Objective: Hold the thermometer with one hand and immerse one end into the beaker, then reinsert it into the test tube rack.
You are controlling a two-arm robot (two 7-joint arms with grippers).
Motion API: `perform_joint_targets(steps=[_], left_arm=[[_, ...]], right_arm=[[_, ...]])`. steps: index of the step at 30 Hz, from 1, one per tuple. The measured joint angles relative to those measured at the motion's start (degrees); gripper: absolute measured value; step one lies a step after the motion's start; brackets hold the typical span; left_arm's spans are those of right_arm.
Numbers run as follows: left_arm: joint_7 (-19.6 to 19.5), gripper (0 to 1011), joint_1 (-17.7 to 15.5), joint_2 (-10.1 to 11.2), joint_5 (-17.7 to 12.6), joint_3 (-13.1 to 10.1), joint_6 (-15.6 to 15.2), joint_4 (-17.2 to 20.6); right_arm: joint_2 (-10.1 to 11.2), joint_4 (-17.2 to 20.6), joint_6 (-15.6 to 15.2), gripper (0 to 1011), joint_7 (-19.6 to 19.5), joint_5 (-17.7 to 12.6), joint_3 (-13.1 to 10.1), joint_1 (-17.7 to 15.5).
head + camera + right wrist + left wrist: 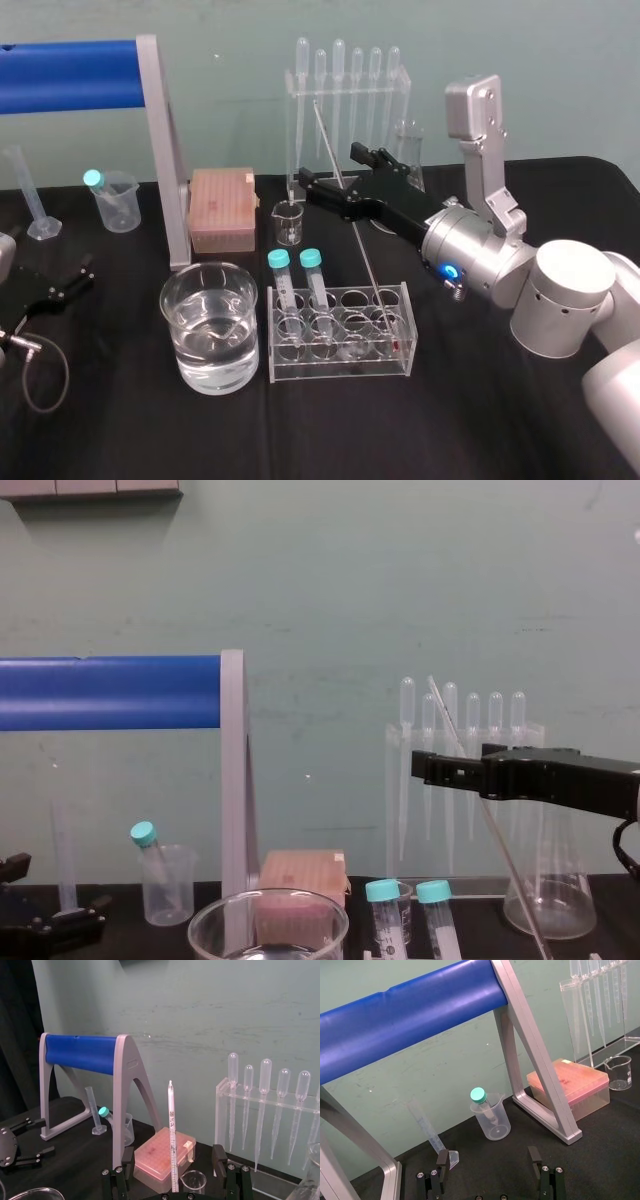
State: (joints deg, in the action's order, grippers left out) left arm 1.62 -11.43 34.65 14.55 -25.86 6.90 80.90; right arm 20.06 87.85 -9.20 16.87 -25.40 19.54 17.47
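Head view: on the black table (480, 420), the right gripper (328, 165) hovers at 1 o'clock, jaws wide open. The left gripper (85, 273) rests at 9 o'clock, jaws open. The beaker (185, 350) sits at 7 o'clock, just beside the rack (338, 372) at 6. The thermometer (368, 260) leans in the rack, rising between the right jaws.

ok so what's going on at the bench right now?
The right tool is open around the thermometer, which leans in the test tube rack; not gripped yet. The beaker, holding water, stands left of the rack. The left tool lies open on the table at far left, idle.
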Motion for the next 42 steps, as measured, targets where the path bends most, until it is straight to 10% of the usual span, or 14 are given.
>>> perform_joint_targets(steps=[25, 42], left_arm=[[0.0, 1008, 0.0, 0.0, 0.0, 0.0, 0.0, 0.0], [0.0, 1008, 0.0, 0.0, 0.0, 0.0, 0.0, 0.0]], right_arm=[[-0.5, -0.7, -0.8, 1004, 0.5, 0.0, 0.0, 0.5], [-0.4, -0.6, -0.7, 543, 0.4, 0.0, 0.0, 0.4]])
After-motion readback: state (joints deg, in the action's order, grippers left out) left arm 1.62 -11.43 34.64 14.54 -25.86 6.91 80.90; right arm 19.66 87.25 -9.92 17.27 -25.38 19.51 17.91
